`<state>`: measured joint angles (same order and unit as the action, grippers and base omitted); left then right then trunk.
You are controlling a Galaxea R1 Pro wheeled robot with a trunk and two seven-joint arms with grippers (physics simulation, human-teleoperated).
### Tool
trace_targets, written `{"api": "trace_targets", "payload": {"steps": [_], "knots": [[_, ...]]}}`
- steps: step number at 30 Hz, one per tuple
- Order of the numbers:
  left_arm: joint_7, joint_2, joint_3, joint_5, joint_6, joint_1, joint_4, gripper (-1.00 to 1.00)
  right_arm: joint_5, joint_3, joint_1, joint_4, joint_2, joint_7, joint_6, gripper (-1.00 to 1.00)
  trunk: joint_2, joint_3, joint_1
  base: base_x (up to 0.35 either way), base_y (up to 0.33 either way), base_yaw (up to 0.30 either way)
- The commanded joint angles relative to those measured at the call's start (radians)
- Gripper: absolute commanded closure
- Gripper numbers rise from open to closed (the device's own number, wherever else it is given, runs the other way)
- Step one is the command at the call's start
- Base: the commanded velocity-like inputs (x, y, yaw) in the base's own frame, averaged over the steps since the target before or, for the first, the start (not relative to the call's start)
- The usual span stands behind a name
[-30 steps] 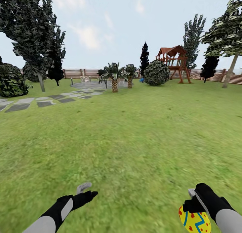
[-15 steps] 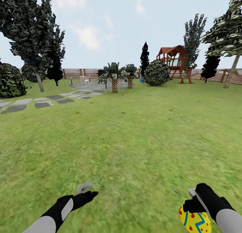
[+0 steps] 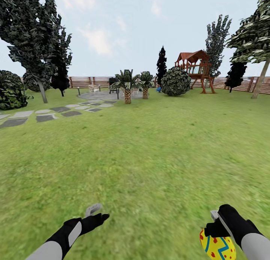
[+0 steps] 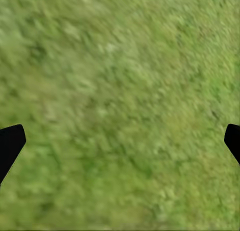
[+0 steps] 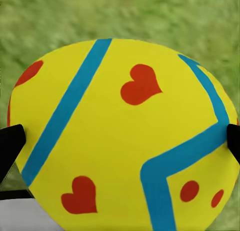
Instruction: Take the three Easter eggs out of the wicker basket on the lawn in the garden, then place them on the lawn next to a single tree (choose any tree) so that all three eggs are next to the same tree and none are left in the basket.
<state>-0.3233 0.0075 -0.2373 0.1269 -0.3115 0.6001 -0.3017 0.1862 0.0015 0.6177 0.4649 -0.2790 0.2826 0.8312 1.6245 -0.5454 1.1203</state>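
My right gripper (image 3: 218, 230) is shut on a yellow Easter egg (image 3: 217, 248) with blue zigzags and red marks, low at the right of the head view. In the right wrist view the egg (image 5: 120, 136) sits between the two fingertips (image 5: 11, 143) over grass. My left gripper (image 3: 98, 213) hangs open over the lawn (image 3: 150, 147), nothing between its fingers (image 4: 10, 146). A tree with a leaning grey-brown trunk (image 3: 260, 79) stands far off at the right by the fence. The wicker basket and the other two eggs are out of view.
A grey stepping-stone path (image 3: 45, 115) runs at the left. Two low palm plants (image 3: 127, 85), a round bush (image 3: 175, 81) and a wooden play tower (image 3: 195, 69) stand far ahead before the slat fence (image 3: 90, 81). Dark-leaved trees (image 3: 37, 46) and a bush (image 3: 11, 89) stand at the left.
The whole view has drifted slightly, the left bush and path sliding toward the left edge, so the camera has moved. Both arms keep their pose and the egg stays gripped.
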Motion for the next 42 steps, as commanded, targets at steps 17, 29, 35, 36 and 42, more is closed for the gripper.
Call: {"api": "trace_targets", "payload": {"steps": [17, 29, 35, 36, 42], "knots": [[-0.002, -0.001, -0.002, 0.010, -0.010, 0.000, -0.001, -1.00, 0.006, 0.000, 0.000, 0.005, -0.005, 0.012, 0.002, 1.00, 0.001, -0.001, 0.001, 0.341, 0.000, 0.000], [-0.002, -0.003, -0.002, 0.009, -0.009, 0.001, 0.001, -1.00, 0.004, -0.001, 0.000, 0.006, -0.008, 0.012, 0.002, 1.00, 0.001, -0.001, 0.001, 0.341, 0.000, 0.000], [-0.002, -0.003, -0.002, 0.009, -0.010, 0.000, 0.001, -1.00, 0.004, -0.001, 0.000, 0.008, -0.009, 0.012, 0.003, 1.00, 0.001, -0.001, 0.001, 0.341, 0.000, 0.000], [-0.002, -0.003, -0.002, 0.009, -0.010, 0.001, 0.001, -1.00, 0.004, -0.001, 0.000, 0.008, -0.009, 0.012, 0.003, 1.00, 0.001, -0.001, 0.001, 0.341, 0.000, 0.000], [-0.002, -0.003, -0.002, 0.008, -0.010, 0.000, 0.001, -1.00, 0.005, -0.003, 0.000, 0.008, -0.011, 0.012, 0.003, 1.00, 0.001, -0.001, 0.001, 0.341, 0.000, 0.000]]}}
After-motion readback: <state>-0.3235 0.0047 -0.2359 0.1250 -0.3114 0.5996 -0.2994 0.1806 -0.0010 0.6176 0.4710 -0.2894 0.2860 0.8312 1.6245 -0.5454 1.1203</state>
